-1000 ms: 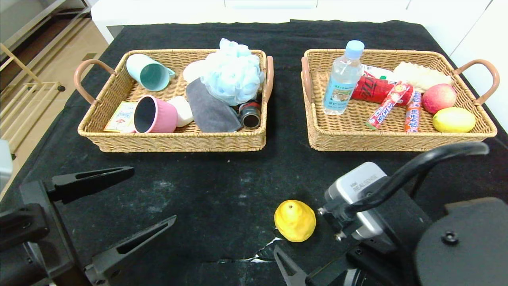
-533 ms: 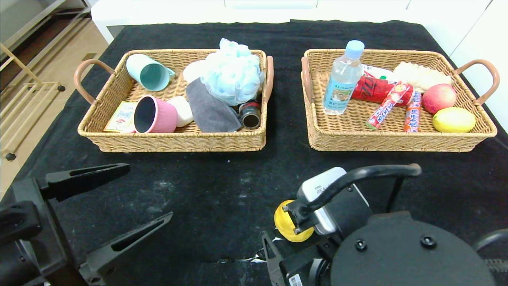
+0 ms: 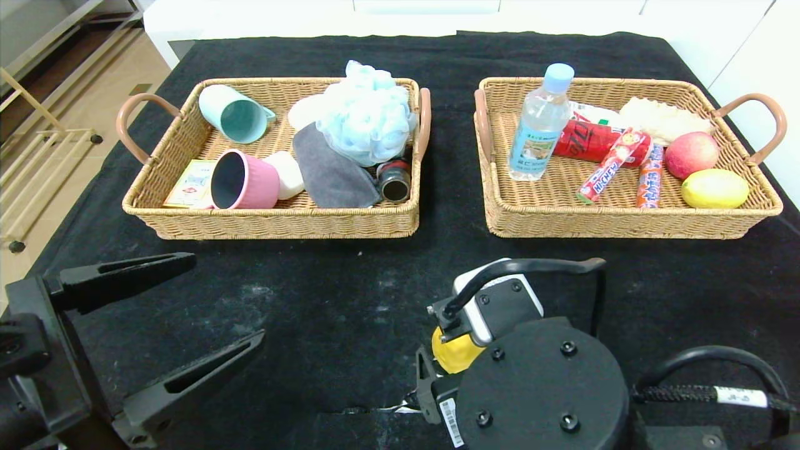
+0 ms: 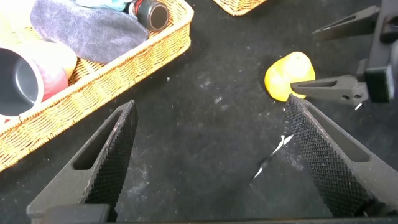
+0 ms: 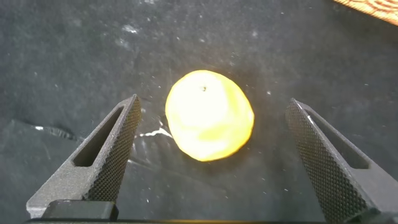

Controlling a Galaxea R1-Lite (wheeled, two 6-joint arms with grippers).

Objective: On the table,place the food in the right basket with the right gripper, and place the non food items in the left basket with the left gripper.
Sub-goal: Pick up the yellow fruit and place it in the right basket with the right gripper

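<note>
A lumpy yellow pear [image 3: 451, 356] lies on the black table [image 3: 350, 294] near its front edge, mostly hidden under my right wrist. In the right wrist view the pear [image 5: 209, 116] lies between the spread fingers of my right gripper [image 5: 212, 107], which is open and not touching it. My left gripper [image 3: 222, 300] is open and empty at the front left. The left basket [image 3: 281, 220] holds the pink pot [image 3: 244, 181], soap bar [image 3: 286, 174] and blue puff [image 3: 365, 112]. The right basket [image 3: 625, 223] holds the bottle [image 3: 540, 122] and sausage stick [image 3: 650, 176].
The left basket also holds a teal cup [image 3: 234, 112], a grey cloth [image 3: 328, 167] and a small dark jar [image 3: 394, 181]. The right basket also holds a lemon [image 3: 714, 189], an apple [image 3: 690, 154] and a red can [image 3: 587, 140]. A white tear [image 5: 149, 132] lies beside the pear.
My right arm has swung left and forward over the pear, so the wrist now covers most of it. My left gripper has drifted slightly back and left, still open.
</note>
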